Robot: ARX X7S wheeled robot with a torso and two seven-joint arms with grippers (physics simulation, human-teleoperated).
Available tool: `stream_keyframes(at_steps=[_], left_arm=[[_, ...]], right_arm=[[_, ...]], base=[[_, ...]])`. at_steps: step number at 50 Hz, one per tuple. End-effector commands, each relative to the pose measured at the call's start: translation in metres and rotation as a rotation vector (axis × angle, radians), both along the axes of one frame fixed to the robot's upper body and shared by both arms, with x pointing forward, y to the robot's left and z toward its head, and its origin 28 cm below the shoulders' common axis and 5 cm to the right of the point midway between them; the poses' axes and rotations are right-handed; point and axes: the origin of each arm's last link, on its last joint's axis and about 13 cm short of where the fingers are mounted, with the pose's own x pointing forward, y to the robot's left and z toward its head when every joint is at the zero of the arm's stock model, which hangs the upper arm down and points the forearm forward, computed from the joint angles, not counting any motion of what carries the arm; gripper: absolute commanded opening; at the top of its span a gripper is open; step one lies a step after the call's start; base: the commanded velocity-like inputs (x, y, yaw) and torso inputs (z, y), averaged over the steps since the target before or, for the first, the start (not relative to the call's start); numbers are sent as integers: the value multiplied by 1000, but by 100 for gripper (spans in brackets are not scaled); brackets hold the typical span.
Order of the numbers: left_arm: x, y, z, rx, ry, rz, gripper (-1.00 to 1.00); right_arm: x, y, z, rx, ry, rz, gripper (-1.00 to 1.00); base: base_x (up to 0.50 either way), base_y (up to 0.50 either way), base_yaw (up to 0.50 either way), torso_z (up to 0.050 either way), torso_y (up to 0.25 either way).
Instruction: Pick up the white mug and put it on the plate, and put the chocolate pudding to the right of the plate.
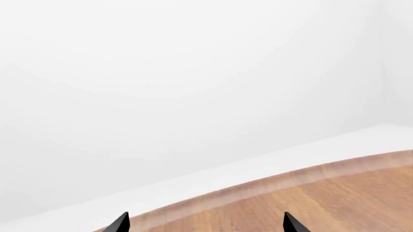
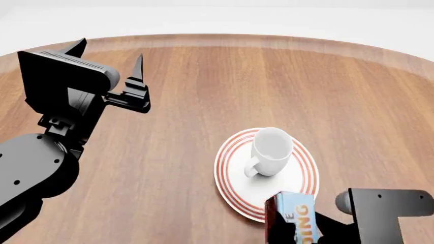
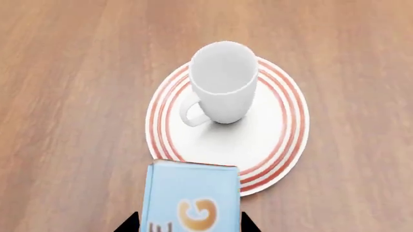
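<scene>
chocolate pudding [image 3: 190, 198] between right jaws, overlapping plate [image 3: 284, 125] edge

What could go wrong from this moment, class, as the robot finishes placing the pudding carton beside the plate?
1. The chocolate pudding, held in the right gripper, overlaps the near rim of the plate; released here it might land on the rim rather than to the right.
2. Swinging the carton sideways could clip the white mug standing on the plate, tipping or shifting it.
3. The left gripper hovers open and away, seemingly no hazard.
</scene>
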Motion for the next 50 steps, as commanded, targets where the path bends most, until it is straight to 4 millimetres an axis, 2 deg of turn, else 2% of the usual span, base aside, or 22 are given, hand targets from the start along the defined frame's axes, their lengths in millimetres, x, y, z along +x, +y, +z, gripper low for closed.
stream_keyframes(at_steps=[1, 18, 19, 24, 27, 33, 38, 39, 42, 43, 46, 50], left_arm=[[-1, 0, 1, 2, -3, 1, 100], [0, -1, 1, 4, -4, 0, 100], [0, -1, 1, 3, -4, 1, 100], [0, -1, 0, 4, -2, 0, 100], [0, -1, -1, 2, -1, -2, 100], [1, -1, -3, 2, 4, -2, 100], [1, -2, -4, 4, 6, -7, 100], [1, -2, -4, 4, 6, -7, 100], [3, -2, -6, 5, 13, -4, 100], [3, -3, -6, 6, 13, -5, 100], [2, -3, -6, 6, 15, -7, 100], [2, -3, -5, 7, 13, -8, 100]], right_arm=[[-3, -28, 31, -40, -145, -98, -100], [-7, -48, 86, -73, -413, -309, -100], [-4, -51, 93, -86, -463, -326, -100], [5, -61, 101, -110, -501, -394, -100], [13, -68, 105, -176, -551, -351, -100], [30, -80, 114, -209, -696, -384, -100], [63, -97, 125, -248, -746, -430, -100], [68, -98, 127, -240, -771, -357, -100], [79, -99, 128, -292, -776, -308, -100], [82, -100, 128, -304, -752, -342, -100], [91, -100, 129, -363, -731, -263, -100], [107, -105, 131, -345, -645, -208, -100]], base=[[0, 0, 0, 0, 0], [0, 0, 0, 0, 0], [0, 0, 0, 0, 0], [0, 0, 0, 0, 0], [0, 0, 0, 0, 0], [0, 0, 0, 0, 0], [0, 0, 1, 0, 0], [0, 0, 0, 0, 0], [0, 0, 0, 0, 0], [0, 0, 0, 0, 0], [0, 0, 0, 0, 0], [0, 0, 0, 0, 0]])
